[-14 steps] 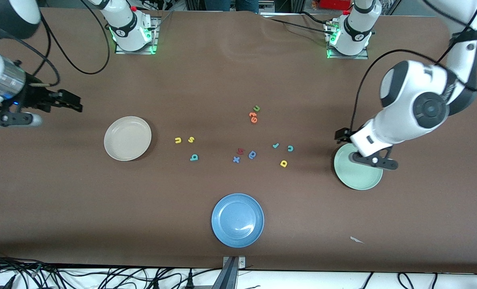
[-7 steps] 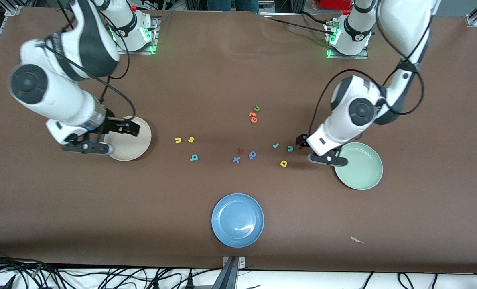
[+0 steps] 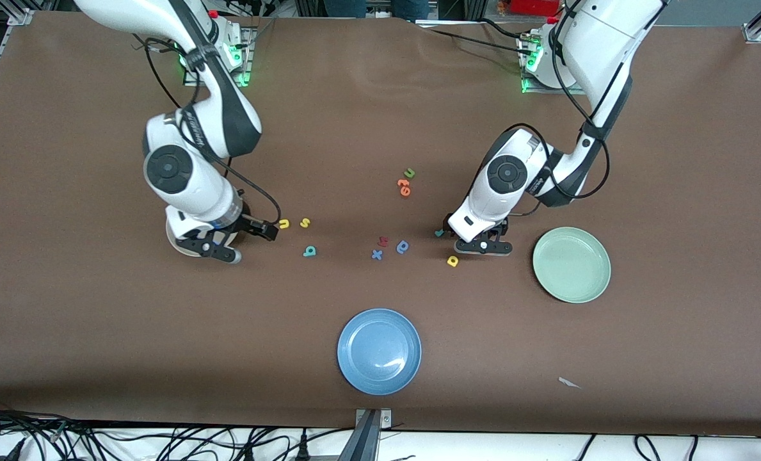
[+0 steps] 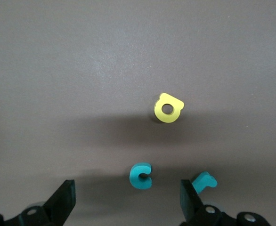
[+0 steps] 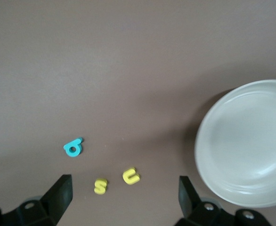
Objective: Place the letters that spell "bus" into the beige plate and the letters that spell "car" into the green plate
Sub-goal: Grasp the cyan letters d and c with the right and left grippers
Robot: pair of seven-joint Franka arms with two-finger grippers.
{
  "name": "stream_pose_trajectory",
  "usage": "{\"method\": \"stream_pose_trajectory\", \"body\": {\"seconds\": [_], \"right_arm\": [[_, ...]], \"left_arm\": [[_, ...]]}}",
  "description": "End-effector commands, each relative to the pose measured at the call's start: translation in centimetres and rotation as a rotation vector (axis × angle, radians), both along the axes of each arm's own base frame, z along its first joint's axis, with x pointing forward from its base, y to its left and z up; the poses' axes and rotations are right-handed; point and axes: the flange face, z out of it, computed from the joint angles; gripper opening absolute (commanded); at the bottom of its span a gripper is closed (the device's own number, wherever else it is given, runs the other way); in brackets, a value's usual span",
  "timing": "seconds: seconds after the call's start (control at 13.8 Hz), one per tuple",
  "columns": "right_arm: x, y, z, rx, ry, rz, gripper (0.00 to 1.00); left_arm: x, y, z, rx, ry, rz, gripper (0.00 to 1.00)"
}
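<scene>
My right gripper [image 3: 262, 230] hangs open, well above the table, between the beige plate [image 3: 175, 246] and the yellow "u" [image 3: 283, 223]. In the right wrist view the "u" [image 5: 131, 175] and yellow "s" [image 5: 100, 185] lie ahead of the open gripper [image 5: 124, 200], with the teal "b" [image 5: 73, 147] farther off and the beige plate [image 5: 244, 141] to one side. My left gripper [image 3: 455, 230] is open over the teal "c" [image 4: 141, 175], which lies between its fingers. The teal "r" [image 4: 204, 181] lies by one finger, and the yellow "a" [image 4: 167, 108] lies apart. The green plate [image 3: 571, 264] is empty.
A blue plate [image 3: 379, 351] sits near the front edge. Loose letters lie mid-table: a green "u" [image 3: 409, 173], orange letters [image 3: 404, 187], a red one [image 3: 383, 241], a blue round one [image 3: 402, 246] and a blue "x" [image 3: 376, 255]. The right arm covers most of the beige plate.
Both arms swung inward and down. The right gripper passed over the beige plate to the yellow letters. The left gripper went from the green plate's rim to over the "c".
</scene>
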Motion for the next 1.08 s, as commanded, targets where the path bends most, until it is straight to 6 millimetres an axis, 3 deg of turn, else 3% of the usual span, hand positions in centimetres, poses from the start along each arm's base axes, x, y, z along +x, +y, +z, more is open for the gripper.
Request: {"method": "stream_pose_trajectory", "body": {"seconds": [0.0, 0.14, 0.22, 0.51, 1.01], "right_arm": [[-1.1, 2.5, -3.0, 0.016, -0.046, -0.008, 0.85], [-0.9, 3.9, -4.8, 0.029, -0.066, -0.008, 0.63], [-0.5, 4.4, -5.4, 0.037, -0.077, -0.017, 0.58], [0.5, 9.1, -7.6, 0.047, -0.093, 0.019, 0.55], [0.0, 9.5, -11.3, 0.020, -0.088, 0.059, 0.55]], "left_arm": [[0.6, -0.9, -0.9, 0.007, -0.010, 0.015, 0.94], [0.7, -1.0, -1.0, 0.006, -0.009, 0.024, 0.88], [0.7, -1.0, -1.5, 0.006, -0.004, 0.027, 0.85], [0.3, -1.5, -1.9, 0.003, -0.001, 0.036, 0.65], [0.4, -2.3, -2.2, 0.001, -0.002, 0.065, 0.45]]}}
